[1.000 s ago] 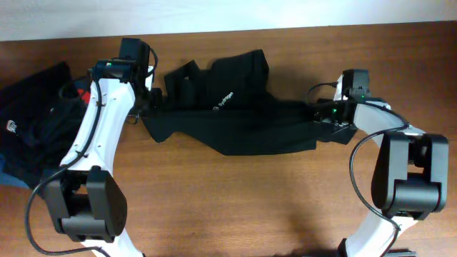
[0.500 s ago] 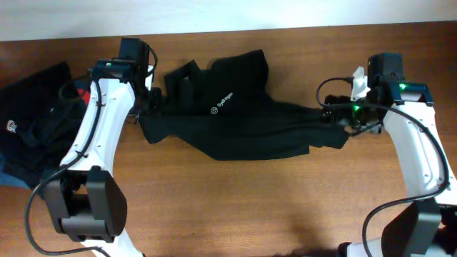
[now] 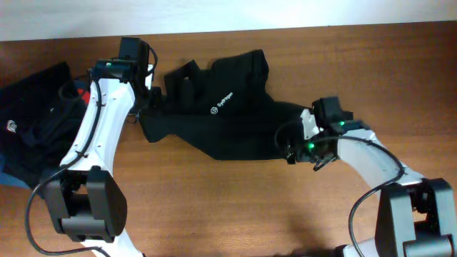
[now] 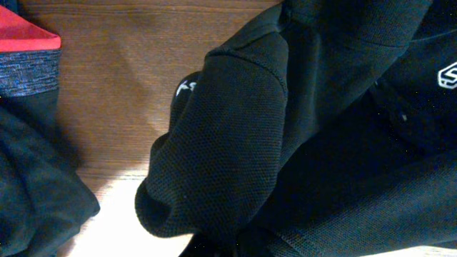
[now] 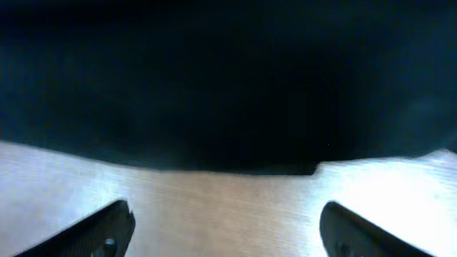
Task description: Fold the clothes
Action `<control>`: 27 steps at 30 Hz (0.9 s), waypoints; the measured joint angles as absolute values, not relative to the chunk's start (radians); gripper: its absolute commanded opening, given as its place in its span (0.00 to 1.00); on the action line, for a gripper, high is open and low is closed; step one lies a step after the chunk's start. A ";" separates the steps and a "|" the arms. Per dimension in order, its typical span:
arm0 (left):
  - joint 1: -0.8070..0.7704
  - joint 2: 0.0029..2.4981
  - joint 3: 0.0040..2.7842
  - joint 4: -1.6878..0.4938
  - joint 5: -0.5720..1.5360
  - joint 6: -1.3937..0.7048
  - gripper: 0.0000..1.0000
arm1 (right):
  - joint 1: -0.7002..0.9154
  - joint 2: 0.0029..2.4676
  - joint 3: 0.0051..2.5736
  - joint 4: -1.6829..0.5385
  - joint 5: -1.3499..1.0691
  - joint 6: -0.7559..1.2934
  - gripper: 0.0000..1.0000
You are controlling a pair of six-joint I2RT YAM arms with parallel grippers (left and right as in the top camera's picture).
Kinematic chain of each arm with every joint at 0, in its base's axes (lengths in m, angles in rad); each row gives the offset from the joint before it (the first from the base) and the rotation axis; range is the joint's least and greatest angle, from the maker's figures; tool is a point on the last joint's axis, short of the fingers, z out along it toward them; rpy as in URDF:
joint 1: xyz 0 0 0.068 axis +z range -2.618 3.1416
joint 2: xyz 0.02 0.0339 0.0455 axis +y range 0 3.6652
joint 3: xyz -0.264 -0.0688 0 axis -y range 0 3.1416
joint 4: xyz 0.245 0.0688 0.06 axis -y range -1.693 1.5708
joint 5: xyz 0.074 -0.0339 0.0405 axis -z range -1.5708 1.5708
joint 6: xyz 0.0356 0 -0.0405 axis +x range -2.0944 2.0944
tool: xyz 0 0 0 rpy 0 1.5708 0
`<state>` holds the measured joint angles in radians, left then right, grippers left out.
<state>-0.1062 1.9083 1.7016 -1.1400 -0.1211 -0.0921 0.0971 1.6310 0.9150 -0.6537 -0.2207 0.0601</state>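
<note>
Black collared shirt (image 3: 243, 121), white chest logo (image 3: 223, 104), lettering unreadable

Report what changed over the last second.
The right claw moved outward off the right end of the black shirt, then swung in to the shirt's near edge, open and empty. That end has slackened back. The left claw stayed shut at the shirt's left end; the dark clothes pile on the left did not move.
</note>
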 measured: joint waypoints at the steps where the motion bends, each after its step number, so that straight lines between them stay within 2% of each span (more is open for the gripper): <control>1: -0.106 1.908 1.702 -1.140 -0.121 -0.092 0.00 | 0.104 1.631 0.891 -0.618 -0.221 0.059 0.87; 9: -0.106 1.908 1.702 -1.140 -0.121 -0.093 0.00 | 0.107 1.638 0.814 -0.453 -0.223 0.052 0.84; 12: -0.106 1.908 1.702 -1.140 -0.121 -0.093 0.00 | 0.107 1.655 0.817 -0.400 -0.223 0.050 0.78; 13: -0.106 1.908 1.702 -1.140 -0.121 -0.093 0.00 | 0.107 1.658 0.817 -0.391 -0.223 0.049 0.74; 15: -0.106 1.908 1.702 -1.140 -0.121 -0.093 0.00 | 0.107 1.664 0.818 -0.381 -0.219 0.049 0.54; 17: -0.106 1.908 1.702 -1.140 -0.121 -0.093 0.00 | 0.106 1.670 0.818 -0.379 -0.220 0.049 0.25; 19: -0.106 1.908 1.702 -1.140 -0.121 -0.093 0.00 | 0.107 1.676 0.818 -0.378 -0.220 0.049 0.04; 27: -0.106 1.908 1.702 -1.140 -0.121 -0.095 0.00 | 0.106 1.680 0.836 -0.483 -0.237 0.052 0.04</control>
